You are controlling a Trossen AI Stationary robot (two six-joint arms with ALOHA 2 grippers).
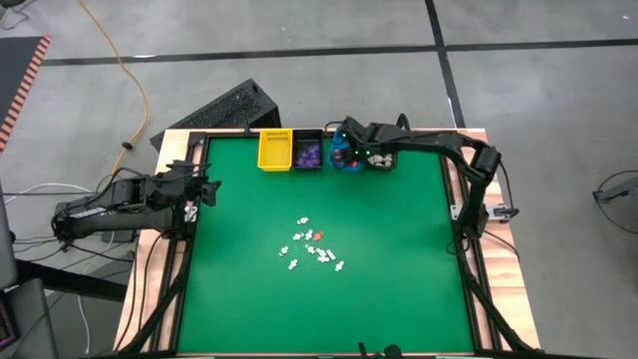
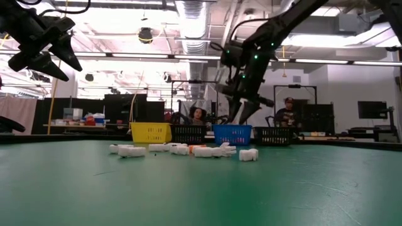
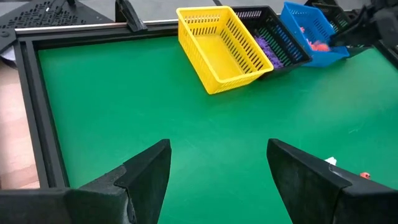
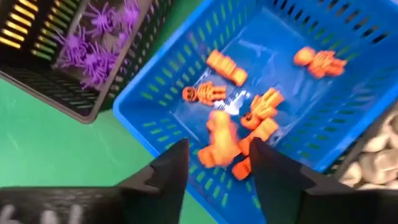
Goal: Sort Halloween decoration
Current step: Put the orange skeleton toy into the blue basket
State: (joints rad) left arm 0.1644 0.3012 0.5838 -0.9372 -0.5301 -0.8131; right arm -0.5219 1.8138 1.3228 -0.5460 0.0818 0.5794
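Small white Halloween decoration pieces and one orange-red piece (image 1: 314, 247) lie scattered mid-mat, also in the low view (image 2: 188, 150). At the far edge stands a row of bins: yellow (image 1: 275, 150), black with purple spiders (image 4: 93, 43), blue (image 4: 186, 74) with several orange skeleton figures (image 4: 249, 106), and a black one with cream pieces (image 4: 379, 155). My right gripper (image 4: 217, 162) hangs open above the blue bin's near wall; an orange figure (image 4: 221, 140) shows beyond the gap, inside the bin. My left gripper (image 3: 217, 168) waits open, raised at the mat's left edge (image 1: 204, 189).
Black frame rails (image 3: 31, 93) run around the green mat. A black wedge-shaped box (image 1: 214, 110) lies on the floor behind the far left corner. Two people (image 2: 198, 115) (image 2: 289, 113) sit in the room beyond. Open mat lies between the pile and the bins.
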